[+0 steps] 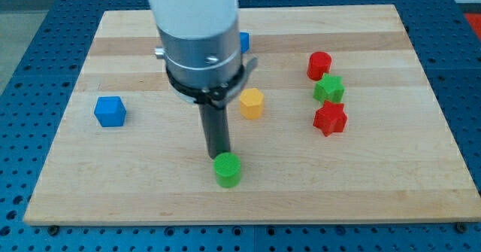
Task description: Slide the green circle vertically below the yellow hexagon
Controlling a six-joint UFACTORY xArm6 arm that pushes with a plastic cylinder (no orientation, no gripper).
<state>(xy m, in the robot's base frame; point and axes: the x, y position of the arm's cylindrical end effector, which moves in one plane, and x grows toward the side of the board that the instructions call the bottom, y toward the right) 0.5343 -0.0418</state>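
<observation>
green circle [227, 169] | below-left of yellow hexagon [252, 102] | my tip [220, 158] touching its top-left edge | end effector: bare rod, holding nothing

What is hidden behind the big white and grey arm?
A blue block peeks out at the arm's right edge; its shape is covered. My tip touches the green circle.

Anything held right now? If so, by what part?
Nothing is held; the rod cannot grip. My tip sits at the top edge of the green circle, apparently touching it, with the yellow hexagon up and to the view's right.
</observation>
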